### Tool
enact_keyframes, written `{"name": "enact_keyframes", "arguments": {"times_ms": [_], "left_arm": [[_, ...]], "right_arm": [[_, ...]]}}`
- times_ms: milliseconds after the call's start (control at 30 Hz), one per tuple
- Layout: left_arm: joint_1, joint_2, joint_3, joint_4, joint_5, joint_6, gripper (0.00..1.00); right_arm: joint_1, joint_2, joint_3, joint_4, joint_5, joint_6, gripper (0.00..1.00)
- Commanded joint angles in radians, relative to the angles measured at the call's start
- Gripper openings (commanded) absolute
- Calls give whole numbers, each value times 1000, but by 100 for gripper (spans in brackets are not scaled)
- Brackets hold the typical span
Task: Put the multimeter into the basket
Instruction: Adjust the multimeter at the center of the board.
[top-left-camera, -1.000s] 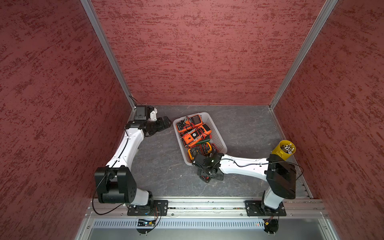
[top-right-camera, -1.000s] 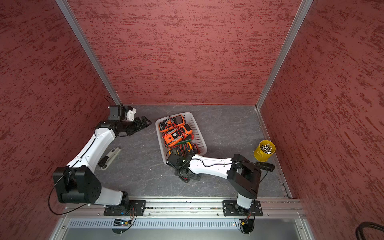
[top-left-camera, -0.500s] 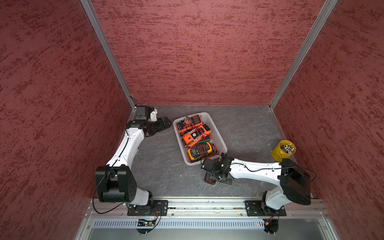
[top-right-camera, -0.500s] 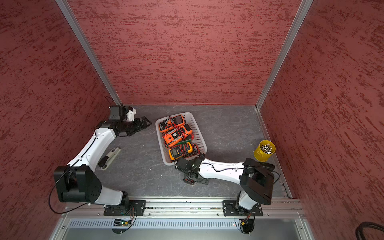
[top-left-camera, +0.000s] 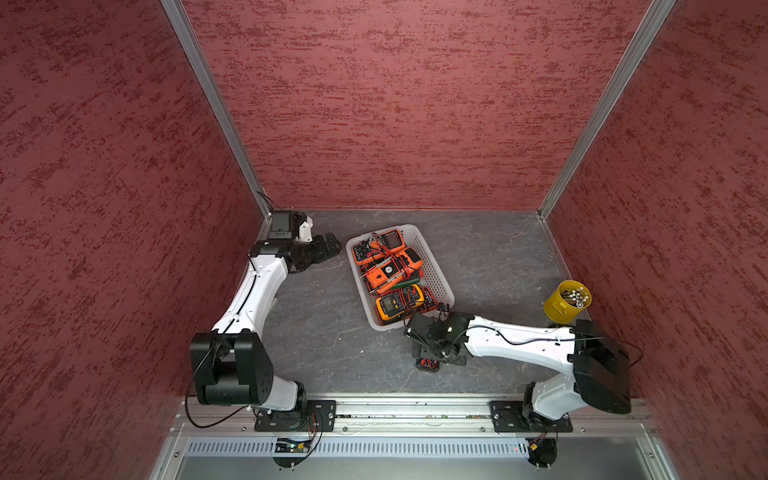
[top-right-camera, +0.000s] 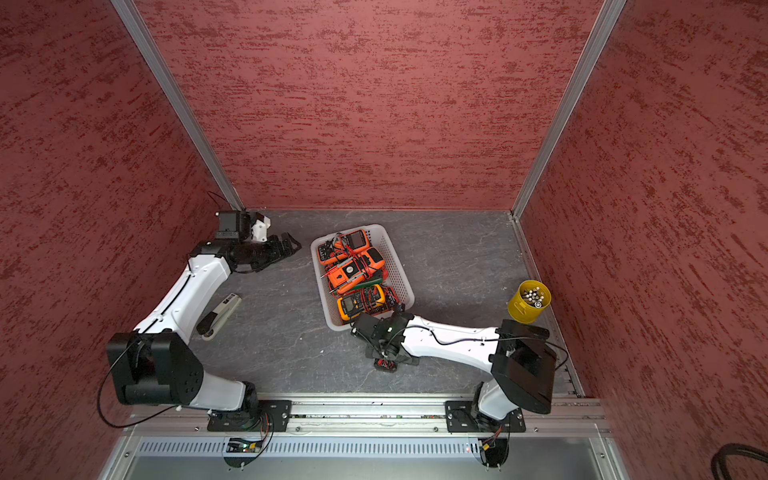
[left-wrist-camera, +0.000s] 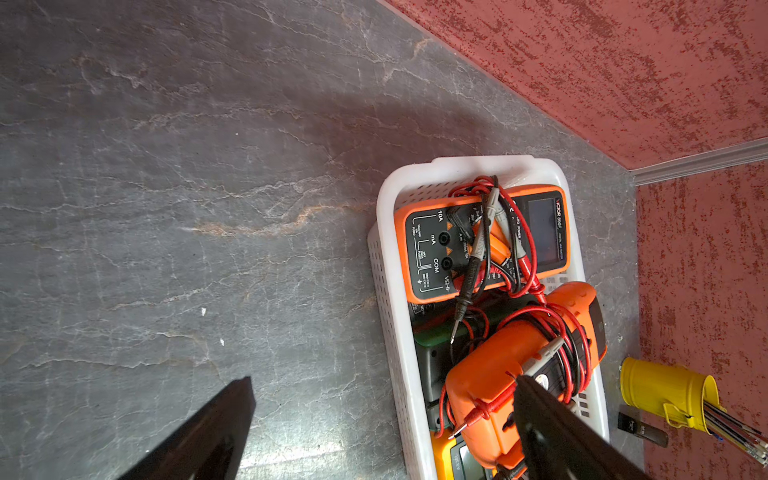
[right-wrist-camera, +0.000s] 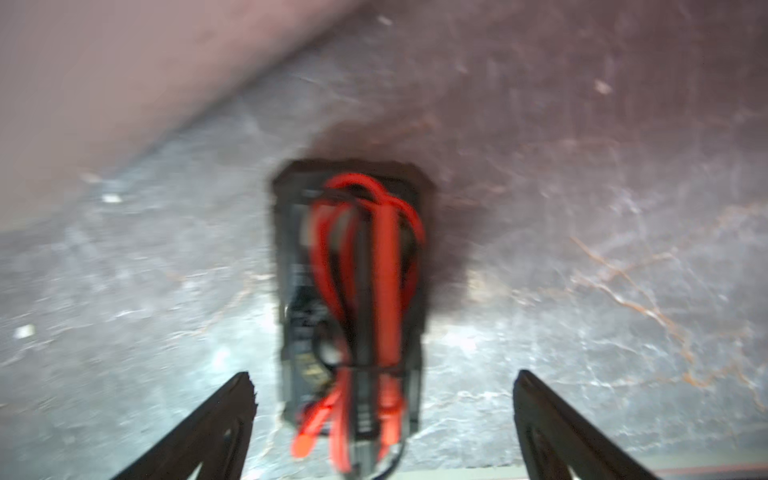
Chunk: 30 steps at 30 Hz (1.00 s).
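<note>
At the near end of the basket (top-left-camera: 435, 270), the right arm (top-left-camera: 519, 340) stretches low. Its right gripper (right-wrist-camera: 383, 375) points down, jaws spread wide astride the black multimeter (right-wrist-camera: 353, 291), which lies ungrasped on the table (top-left-camera: 332, 332). Left of the basket's far end, the extended left arm (top-left-camera: 257, 286) holds the left gripper (left-wrist-camera: 383, 380) released and empty.

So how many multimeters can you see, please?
5. In the basket: orange-black meter at the far end, orange meter mid-basket, dark-green meter half-buried beneath, yellow meter nearest. On the table under the right pincer: black meter. Others may be hidden.
</note>
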Motion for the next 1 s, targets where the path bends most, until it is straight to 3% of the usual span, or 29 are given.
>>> {"name": "enact_keyframes", "arguments": {"times_ms": [0, 300, 633, 967], "left_arm": [[5, 11, 9, 1, -5, 12, 100], [6, 25, 14, 10, 3, 13, 100], [8, 24, 10, 9, 2, 12, 100], [20, 23, 31, -2, -9, 13, 100]], "right_arm": [[-1, 68, 43, 28, 5, -68, 99], [-6, 170, 13, -16, -31, 60, 99], [-11, 168, -66, 65, -40, 62, 90], [59, 102, -123, 76, 71, 43, 88]]}}
